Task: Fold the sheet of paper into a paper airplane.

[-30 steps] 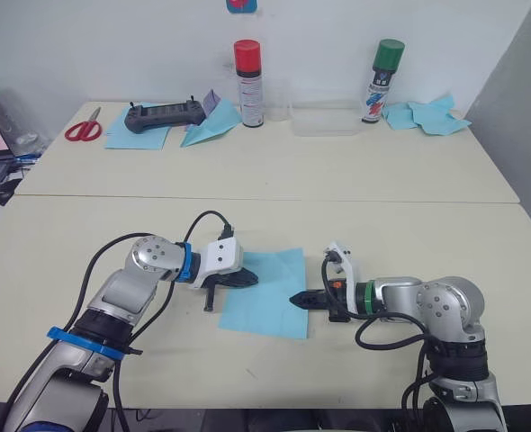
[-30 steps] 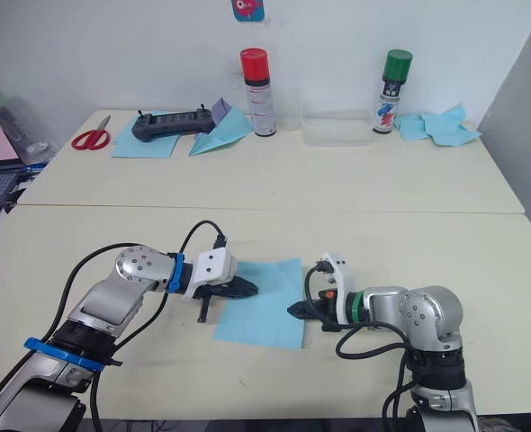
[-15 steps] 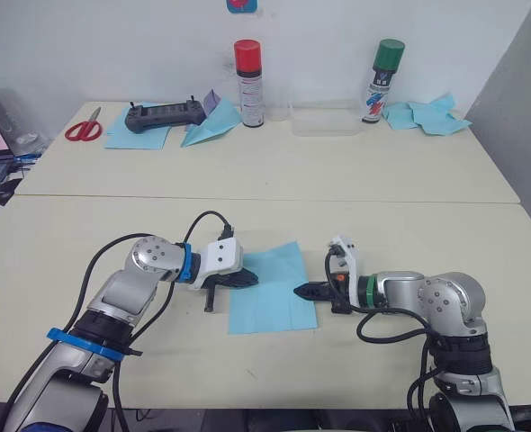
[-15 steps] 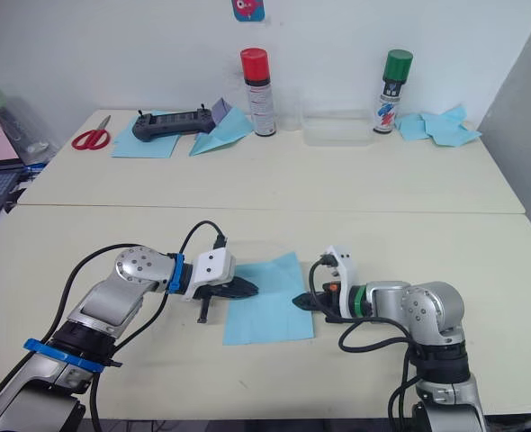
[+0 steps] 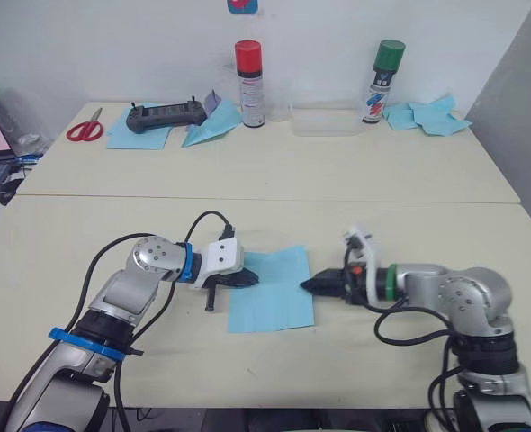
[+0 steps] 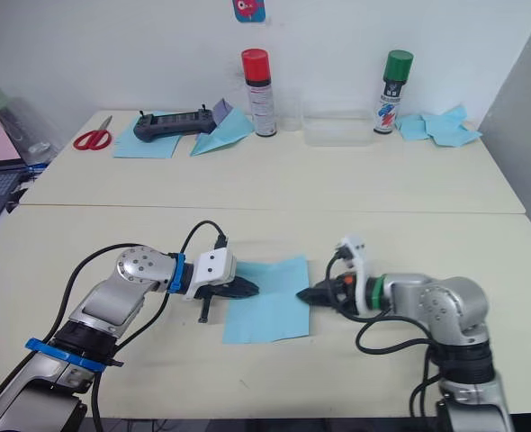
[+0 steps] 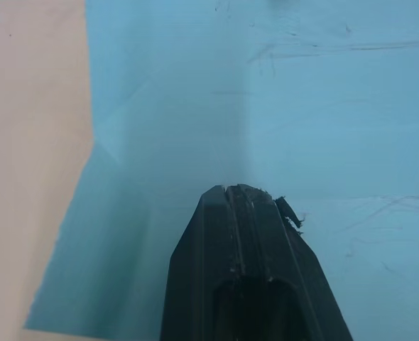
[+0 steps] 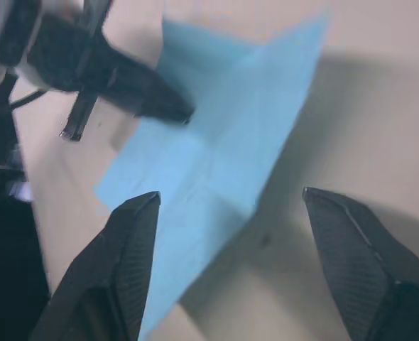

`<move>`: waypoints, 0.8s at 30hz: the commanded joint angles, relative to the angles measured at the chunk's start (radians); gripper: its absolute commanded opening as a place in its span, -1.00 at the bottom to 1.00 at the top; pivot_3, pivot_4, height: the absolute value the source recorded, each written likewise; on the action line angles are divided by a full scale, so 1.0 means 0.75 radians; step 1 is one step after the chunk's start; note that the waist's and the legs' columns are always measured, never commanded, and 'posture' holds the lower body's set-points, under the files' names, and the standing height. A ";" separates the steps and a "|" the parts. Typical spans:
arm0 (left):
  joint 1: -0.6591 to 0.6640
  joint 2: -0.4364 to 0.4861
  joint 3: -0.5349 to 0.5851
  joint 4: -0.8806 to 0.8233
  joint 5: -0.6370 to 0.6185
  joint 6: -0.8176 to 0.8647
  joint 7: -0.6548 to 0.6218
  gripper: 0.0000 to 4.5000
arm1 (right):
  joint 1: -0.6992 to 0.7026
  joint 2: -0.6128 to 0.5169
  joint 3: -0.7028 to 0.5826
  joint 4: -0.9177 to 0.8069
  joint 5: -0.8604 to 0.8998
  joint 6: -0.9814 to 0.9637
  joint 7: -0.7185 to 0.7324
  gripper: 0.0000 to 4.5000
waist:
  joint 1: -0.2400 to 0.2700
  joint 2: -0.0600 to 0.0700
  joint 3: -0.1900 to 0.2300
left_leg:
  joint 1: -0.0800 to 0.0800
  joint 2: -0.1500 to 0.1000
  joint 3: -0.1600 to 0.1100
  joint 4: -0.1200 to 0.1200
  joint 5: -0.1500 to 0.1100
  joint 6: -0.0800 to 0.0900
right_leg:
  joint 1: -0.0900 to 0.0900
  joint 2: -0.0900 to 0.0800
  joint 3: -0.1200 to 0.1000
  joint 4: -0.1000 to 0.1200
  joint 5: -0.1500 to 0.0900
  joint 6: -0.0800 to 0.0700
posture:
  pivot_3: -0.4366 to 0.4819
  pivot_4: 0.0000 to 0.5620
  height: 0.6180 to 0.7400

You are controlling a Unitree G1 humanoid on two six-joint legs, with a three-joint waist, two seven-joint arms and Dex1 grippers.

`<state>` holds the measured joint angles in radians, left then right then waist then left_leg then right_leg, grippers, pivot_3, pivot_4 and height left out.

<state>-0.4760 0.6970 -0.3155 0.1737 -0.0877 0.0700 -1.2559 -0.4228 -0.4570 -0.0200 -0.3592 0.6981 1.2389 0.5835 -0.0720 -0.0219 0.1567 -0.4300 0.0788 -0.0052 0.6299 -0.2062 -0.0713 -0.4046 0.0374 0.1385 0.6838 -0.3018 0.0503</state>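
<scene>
- The surface [image 5: 274, 175] carries the sheet of paper [image 5: 273, 290] near its front edge, now turned squarer.
- The left tool [image 5: 250, 280], fingers together, pins its left side.
- The right tool [image 5: 307, 285] has backed off, fingers apart; folding isn't started.

Left arm bent, forearm pointing to 3 o'clock, left gripper [image 5: 250, 280] low, fingers pressed together. Right arm reaches to 9 o'clock, right gripper [image 5: 309, 285] low, fingers [image 8: 128, 256] spread wide apart.
</scene>
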 commanded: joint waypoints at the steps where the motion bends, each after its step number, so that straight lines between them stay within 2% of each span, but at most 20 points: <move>1: 0.026 -0.005 -0.063 0.087 0.096 -0.058 0.002 -1.00 | -0.062 0.035 0.076 -0.058 -0.072 -0.341 0.121 0.25 | -0.001 0.001 -0.001 | 0.001 0.000 0.000 0.000 0.000 0.000 | 0.000 0.000 0.000 0.000 0.000 0.000 | -0.05 -0.47 1.00; 4: 0.010 -0.007 -0.068 0.137 0.121 -0.122 -0.005 -1.00 | -0.056 0.074 0.270 -0.014 -0.214 -0.563 0.171 -0.23 | 0.000 0.003 -0.002 | 0.002 0.000 0.000 0.000 0.000 0.000 | 0.001 0.000 0.000 0.001 0.000 0.000 | -0.05 -0.47 1.00; 8: -0.022 -0.015 -0.064 0.190 0.125 -0.155 -0.005 -1.00 | -0.035 0.148 0.443 0.136 -0.376 -0.753 0.167 -0.90 | 0.010 0.003 -0.003 | 0.002 0.000 0.001 0.001 0.000 0.000 | 0.002 0.000 0.001 0.001 0.000 0.000 | -0.05 -0.47 1.00; 9: -0.027 -0.015 -0.062 0.196 0.123 -0.157 -0.007 -1.00 | -0.029 0.155 0.471 0.185 -0.421 -0.800 0.160 -1.00 | 0.013 0.003 -0.003 | 0.002 0.000 0.001 0.002 0.000 0.000 | 0.002 0.000 0.001 0.001 0.000 0.000 | -0.05 -0.47 1.00; 13: -0.011 -0.018 -0.036 0.169 0.103 -0.151 0.024 -1.00 | 0.010 0.156 0.532 0.331 -0.577 -0.936 0.115 -1.00 | 0.019 0.002 -0.003 | 0.003 0.000 0.002 0.003 0.001 0.001 | 0.001 0.000 0.002 0.004 0.001 0.000 | -0.05 -0.47 1.00; 18: 0.003 -0.028 -0.009 0.139 0.084 -0.130 0.048 -1.00 | 0.031 0.155 0.545 0.372 -0.646 -0.984 0.130 -1.00 | 0.019 0.002 -0.003 | 0.007 0.000 0.005 0.003 0.001 0.001 | 0.000 0.001 0.006 0.013 0.000 0.000 | -0.05 -0.47 1.00; 20: 0.052 -0.074 0.079 0.053 0.004 0.021 0.155 -1.00 | 0.057 0.144 0.555 0.393 -0.671 -0.963 0.132 -1.00 | 0.018 0.002 -0.003 | 0.010 0.000 0.007 0.003 0.002 0.001 | 0.000 0.002 0.008 0.015 0.000 0.000 | -0.05 -0.47 1.00; 24: 0.087 -0.108 0.194 0.020 0.006 0.137 0.342 -1.00 | 0.075 0.161 0.543 0.407 -0.682 -0.948 0.124 -1.00 | 0.021 0.000 -0.003 | 0.012 0.000 0.008 0.003 0.002 0.002 | 0.001 0.002 0.009 0.017 -0.001 0.000 | -0.05 -0.47 1.00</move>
<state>-0.4120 0.6061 -0.2178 0.1883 -0.0988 0.1311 -1.0629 -0.3784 -0.3380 0.3885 -0.0532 0.1949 0.5186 0.6747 -0.0565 -0.0216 0.1548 -0.4207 0.0790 0.0005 0.6325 -0.2046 -0.0700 -0.4037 0.0388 0.1450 0.6972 -0.3024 0.0501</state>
